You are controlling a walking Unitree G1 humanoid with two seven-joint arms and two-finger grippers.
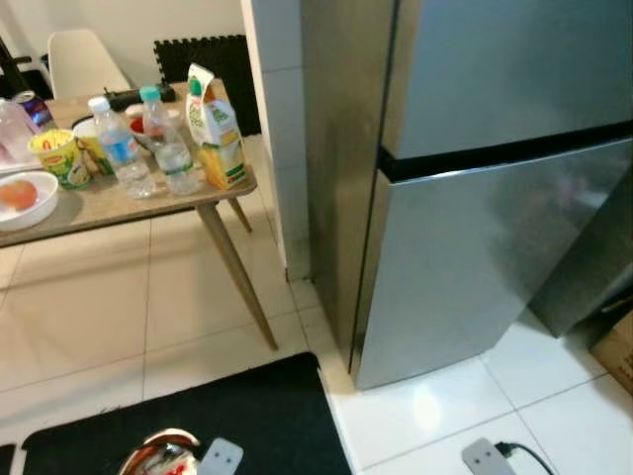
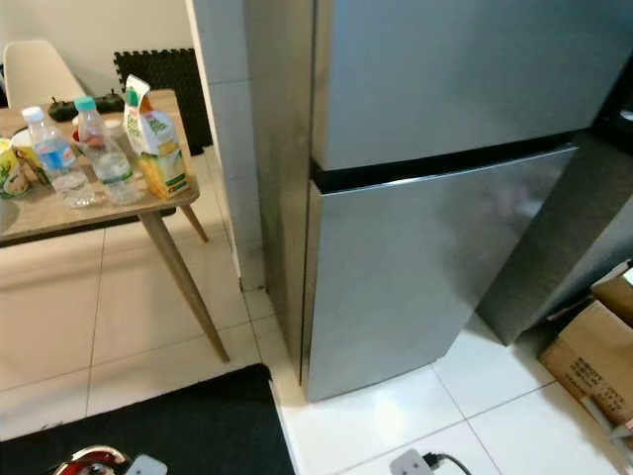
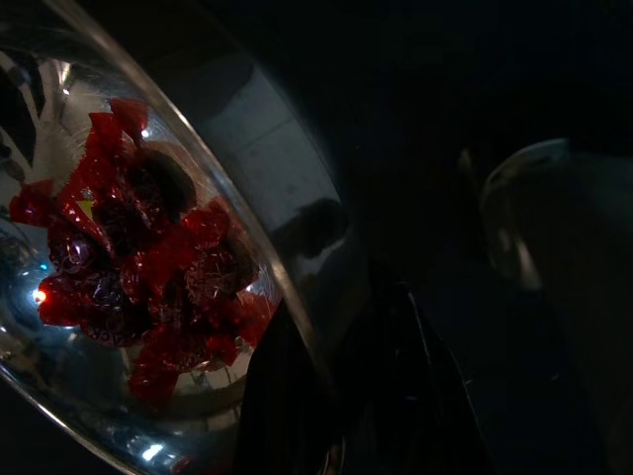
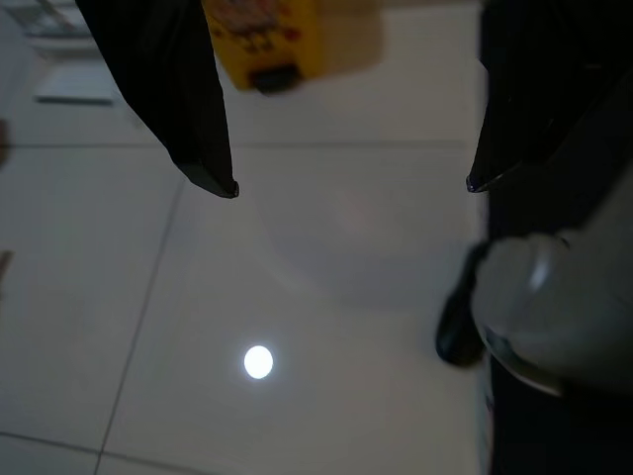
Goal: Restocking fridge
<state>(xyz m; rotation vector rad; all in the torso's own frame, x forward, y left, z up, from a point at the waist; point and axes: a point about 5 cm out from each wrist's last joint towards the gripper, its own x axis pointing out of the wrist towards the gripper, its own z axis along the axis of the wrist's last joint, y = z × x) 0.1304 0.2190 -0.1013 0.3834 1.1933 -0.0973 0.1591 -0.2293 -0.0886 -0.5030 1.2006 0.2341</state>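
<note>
A tall steel fridge point(image 1: 475, 178) stands with both doors closed, its side next to a white tiled pillar point(image 1: 282, 139). To the robot's left, a wooden table point(image 1: 129, 203) carries the groceries: a juice carton point(image 1: 216, 127) at the corner nearest the fridge, 2 water bottles point(image 1: 119, 148) just beside it, a yellow cup point(image 1: 59, 156), and a white bowl point(image 1: 25, 198) at the picture's left edge.

In the left wrist view, a shiny metal bowl point(image 3: 148, 297) holding red-wrapped sweets point(image 3: 138, 267) sits right against the left gripper point(image 3: 386, 396), whose dark fingers lie at the bowl's rim. The view is too dark to tell whether the fingers are closed on it. The same bowl's rim shows at the bottom edge of the left eye view point(image 1: 158, 455), over a black mat point(image 1: 247, 416), well apart from the fridge doors.

The right gripper point(image 4: 351, 186) hangs above the pale tiled floor point(image 4: 297, 297) with its 2 fingers spread wide and nothing between them. A yellow object point(image 4: 262, 40) lies on the floor beyond the fingertips.

A cardboard box point(image 2: 593, 356) sits on the floor to the fridge's right.
</note>
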